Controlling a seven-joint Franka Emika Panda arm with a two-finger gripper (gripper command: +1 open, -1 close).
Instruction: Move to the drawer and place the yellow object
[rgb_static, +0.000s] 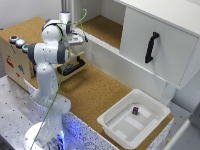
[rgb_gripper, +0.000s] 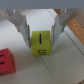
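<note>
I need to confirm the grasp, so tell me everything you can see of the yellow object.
The yellow object is a small bright yellow cube with dark markings on its facing side. In the wrist view it sits upright between the gripper's two pale fingers, which close against its sides. A light surface lies below it; whether it touches that surface is unclear. A red cube lies apart from it.

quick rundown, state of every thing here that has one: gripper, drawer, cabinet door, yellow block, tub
gripper: shut on the yellow block
yellow block: held between the fingers
drawer: pulled open
white cabinet door: slid open
white tub: upright, small dark cube inside
red block: lying loose, not held
</note>
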